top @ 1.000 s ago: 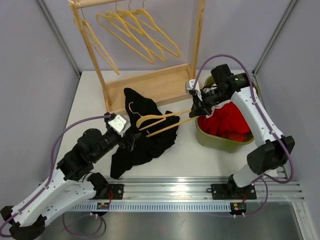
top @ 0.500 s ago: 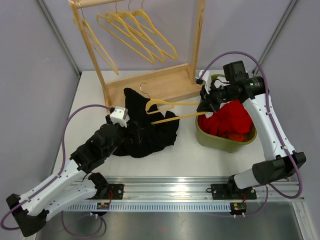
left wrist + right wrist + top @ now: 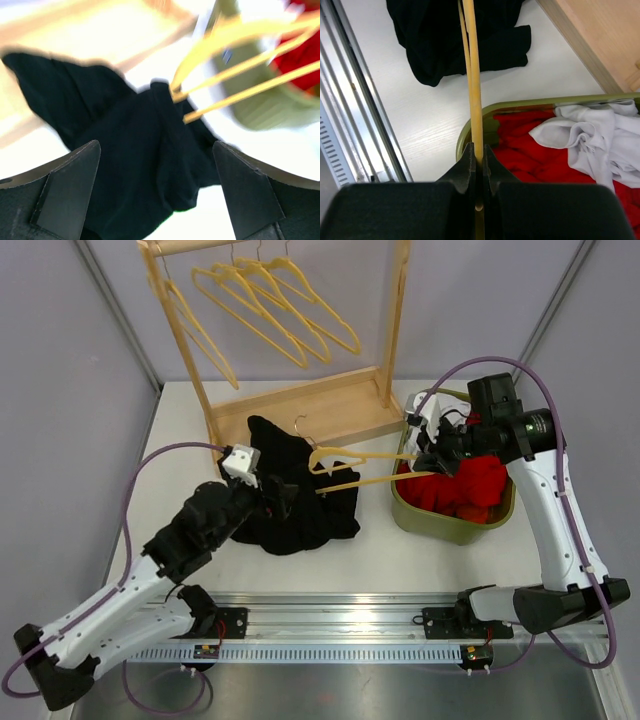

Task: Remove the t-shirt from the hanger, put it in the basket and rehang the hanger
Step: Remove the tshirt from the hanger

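Observation:
The black t-shirt [image 3: 290,502] lies bunched on the white table. The yellow hanger [image 3: 365,466] lies nearly level over it, its hook end in the air, clear of the shirt. My right gripper [image 3: 428,454] is shut on the hanger's right end, above the green basket [image 3: 440,523]. In the right wrist view the hanger [image 3: 473,75] runs from my shut gripper [image 3: 478,159] to the t-shirt [image 3: 455,35]. My left gripper [image 3: 283,492] is open high above the shirt. In the left wrist view my gripper [image 3: 156,150] frames the t-shirt [image 3: 135,165], with the hanger [image 3: 235,62] beyond.
A wooden rack [image 3: 310,405] with several yellow hangers [image 3: 270,300] stands at the back. The green basket [image 3: 520,106] holds red cloth [image 3: 535,155] and white cloth [image 3: 592,137]. A metal rail [image 3: 400,615] runs along the near edge.
My right gripper has pulled the hanger to the right, toward the basket. My left arm moved forward and right; the shirt has bunched up under it.

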You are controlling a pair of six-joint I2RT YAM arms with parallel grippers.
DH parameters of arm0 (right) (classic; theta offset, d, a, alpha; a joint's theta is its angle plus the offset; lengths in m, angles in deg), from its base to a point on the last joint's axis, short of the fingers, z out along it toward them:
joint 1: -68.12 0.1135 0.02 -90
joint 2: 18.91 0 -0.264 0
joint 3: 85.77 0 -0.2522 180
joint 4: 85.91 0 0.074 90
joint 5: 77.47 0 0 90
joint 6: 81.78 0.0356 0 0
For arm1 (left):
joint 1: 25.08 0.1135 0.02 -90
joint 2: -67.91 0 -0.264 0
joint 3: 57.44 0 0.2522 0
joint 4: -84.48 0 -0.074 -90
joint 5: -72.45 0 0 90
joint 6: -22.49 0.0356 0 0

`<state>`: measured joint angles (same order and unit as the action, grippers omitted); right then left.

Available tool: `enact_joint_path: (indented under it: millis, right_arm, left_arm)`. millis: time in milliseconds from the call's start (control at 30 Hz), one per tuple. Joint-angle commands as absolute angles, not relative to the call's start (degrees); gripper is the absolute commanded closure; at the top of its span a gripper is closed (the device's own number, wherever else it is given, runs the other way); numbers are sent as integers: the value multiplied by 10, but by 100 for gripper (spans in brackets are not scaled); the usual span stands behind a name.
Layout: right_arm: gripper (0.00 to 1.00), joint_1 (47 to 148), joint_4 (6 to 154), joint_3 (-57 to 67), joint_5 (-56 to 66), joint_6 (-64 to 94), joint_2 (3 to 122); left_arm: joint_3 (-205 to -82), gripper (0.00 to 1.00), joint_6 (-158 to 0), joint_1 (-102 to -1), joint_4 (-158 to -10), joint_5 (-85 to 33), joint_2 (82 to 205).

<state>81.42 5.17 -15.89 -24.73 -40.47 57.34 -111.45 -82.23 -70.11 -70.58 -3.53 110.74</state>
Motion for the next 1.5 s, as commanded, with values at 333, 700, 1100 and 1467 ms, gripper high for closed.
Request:
enact_joint_path:
  millis: [333, 700, 1100, 1467]
  right_arm:
    - [100, 865, 121, -163, -162, -464, 567]
    - [100, 933, 175, -109, -77, -443, 531]
    - [100, 938, 192, -85, -80, -440, 516]
    - [100, 939, 202, -72, -86, -433, 507]
  left_arm:
    - [-1366, 12, -1211, -689, -508, 86, 1139]
    - [-1548, 19, -1340, -679, -322, 94, 1359]
    - [-1485, 42, -1335, -607, -349, 53, 1385]
    - [-1458, 75, -1329, -572, -376, 0, 1396]
